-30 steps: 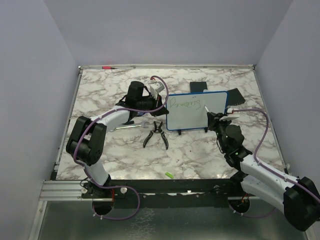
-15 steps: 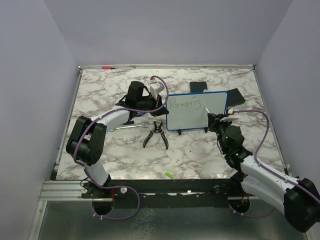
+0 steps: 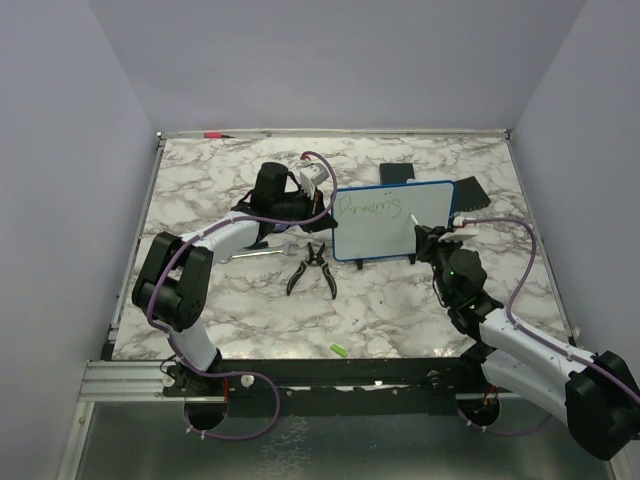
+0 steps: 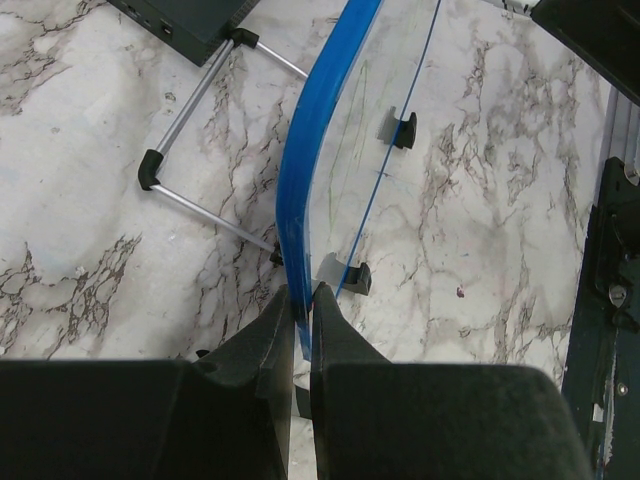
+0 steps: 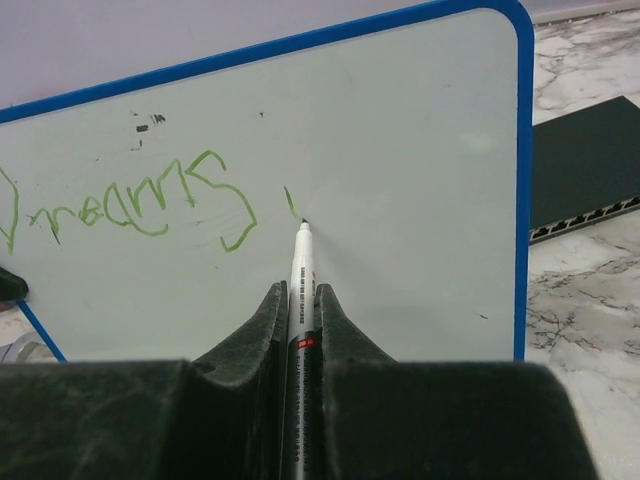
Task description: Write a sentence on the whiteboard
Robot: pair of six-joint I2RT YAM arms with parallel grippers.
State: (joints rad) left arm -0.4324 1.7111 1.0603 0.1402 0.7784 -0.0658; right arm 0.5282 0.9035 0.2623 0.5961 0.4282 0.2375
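On the left, the left hand [image 4: 303, 300] is closed on the whiteboard [image 3: 380, 240], pinching its left blue edge; only the left wrist view shows that pinch. Pliers [image 3: 312, 268] lie on the marble counter [image 3: 220, 300], just near of the board's left corner. The whiteboard stands upright, right of centre. The right wrist view makes the sentence [image 5: 140, 205] legible: one green word, then a short stroke. The right hand [image 5: 299, 292] is clamped on a white marker [image 5: 300, 262], tip touching the board.
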